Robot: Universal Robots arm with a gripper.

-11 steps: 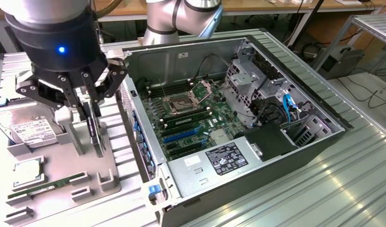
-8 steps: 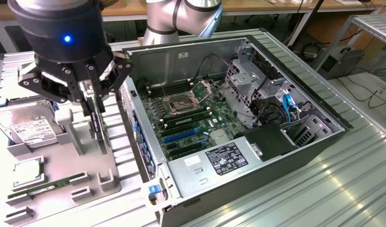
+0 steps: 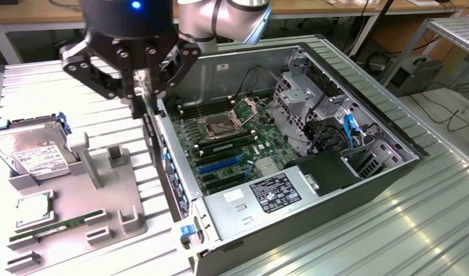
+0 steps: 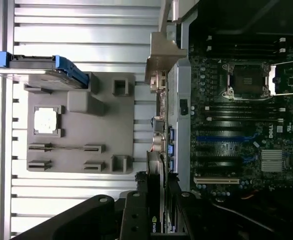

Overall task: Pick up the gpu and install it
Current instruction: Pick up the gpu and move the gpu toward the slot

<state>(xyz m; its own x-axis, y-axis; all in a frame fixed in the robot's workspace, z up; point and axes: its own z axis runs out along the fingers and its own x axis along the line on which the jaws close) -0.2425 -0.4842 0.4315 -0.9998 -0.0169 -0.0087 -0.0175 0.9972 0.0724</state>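
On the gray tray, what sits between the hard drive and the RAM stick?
A CPU in its own slot, seen in both views.

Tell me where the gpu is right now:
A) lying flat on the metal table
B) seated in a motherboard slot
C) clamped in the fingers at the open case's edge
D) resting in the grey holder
C: the gpu hangs edge-on from the gripper, its fingers shut on it, between the grey holder and the case wall, clear of the motherboard slots.
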